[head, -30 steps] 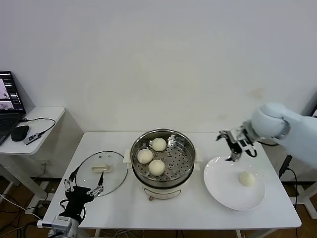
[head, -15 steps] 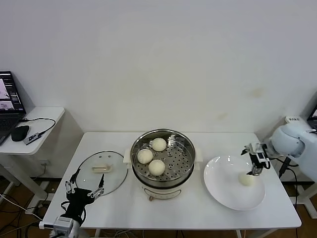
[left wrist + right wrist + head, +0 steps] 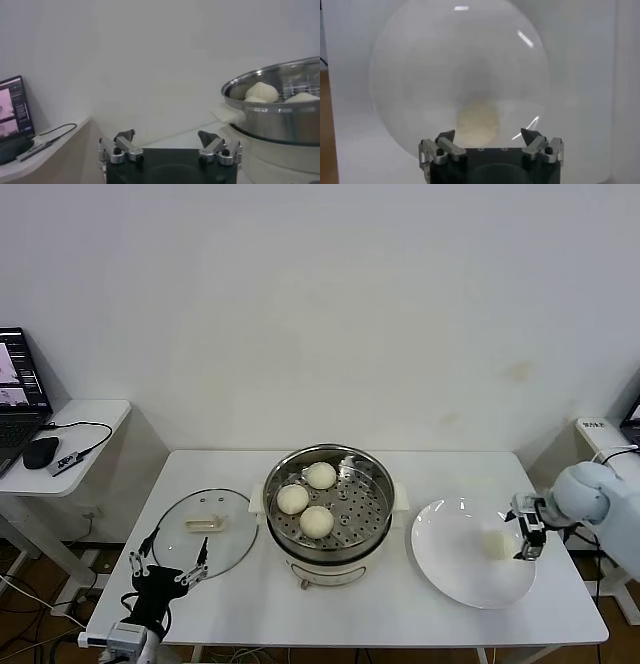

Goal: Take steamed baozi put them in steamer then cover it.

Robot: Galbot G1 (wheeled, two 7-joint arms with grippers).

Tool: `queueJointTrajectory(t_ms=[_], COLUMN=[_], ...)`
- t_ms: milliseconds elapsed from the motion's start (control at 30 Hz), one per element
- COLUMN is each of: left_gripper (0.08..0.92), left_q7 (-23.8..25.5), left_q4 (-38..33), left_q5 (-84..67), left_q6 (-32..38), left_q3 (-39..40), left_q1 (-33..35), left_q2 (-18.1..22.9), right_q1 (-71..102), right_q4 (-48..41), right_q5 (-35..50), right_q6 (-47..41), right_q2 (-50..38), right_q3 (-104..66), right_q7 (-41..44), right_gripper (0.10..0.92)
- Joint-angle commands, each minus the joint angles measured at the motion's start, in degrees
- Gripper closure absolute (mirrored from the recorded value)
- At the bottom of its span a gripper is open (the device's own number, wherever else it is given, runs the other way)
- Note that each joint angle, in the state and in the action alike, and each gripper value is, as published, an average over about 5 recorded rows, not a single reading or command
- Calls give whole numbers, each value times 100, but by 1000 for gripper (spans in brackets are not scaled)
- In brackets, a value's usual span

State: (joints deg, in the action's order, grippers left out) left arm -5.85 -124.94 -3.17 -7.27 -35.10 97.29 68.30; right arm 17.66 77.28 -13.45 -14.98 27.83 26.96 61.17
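Observation:
The steel steamer [image 3: 372, 460] stands mid-table with three baozi [image 3: 317, 520] on its perforated tray; its rim also shows in the left wrist view [image 3: 280, 107]. A fourth baozi [image 3: 494, 543] lies on the white plate [image 3: 455, 579] at the right. My right gripper [image 3: 527, 537] is open at the plate's right edge, just right of that baozi; in the right wrist view the baozi [image 3: 477, 121] sits just ahead of the open gripper [image 3: 490, 137]. The glass cover [image 3: 225, 549] lies flat left of the steamer. My left gripper [image 3: 168, 562] is open, parked at the table's front left, near the cover's front edge.
A side table at the far left holds a laptop [image 3: 18, 399], a mouse [image 3: 40, 452] and a cable. The white wall runs close behind the table. The table's right edge lies just beyond the plate.
My right gripper has swung from above the plate's back edge down and to the right, to the plate's right side next to the baozi. The left arm has barely moved.

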Motion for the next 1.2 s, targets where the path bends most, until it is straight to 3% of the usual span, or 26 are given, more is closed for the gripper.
queueJointTrajectory(t_ms=[33, 333, 867, 1200], left_gripper=[177, 177, 177, 177], left_q7=[0, 1, -5, -9], left_q4=[13, 40, 54, 8], left_q5=[1, -2, -5, -11], left_q6=[-1, 1, 10, 11], left_q3=[0, -8, 3, -13], left_q1=[-1, -6, -25, -18], left_q2=[0, 2, 7, -6], right_q1=[411, 402, 308, -492], right_q4=[-563, -707, -697, -19], right_q5=[-251, -304, -348, 132], right_q6=[55, 61, 51, -154], right_q2=[391, 634, 655, 110], right_q3=[-293, -301, -297, 144], right_q7=[-76, -174, -245, -134], right_gripper=[224, 262, 437, 473])
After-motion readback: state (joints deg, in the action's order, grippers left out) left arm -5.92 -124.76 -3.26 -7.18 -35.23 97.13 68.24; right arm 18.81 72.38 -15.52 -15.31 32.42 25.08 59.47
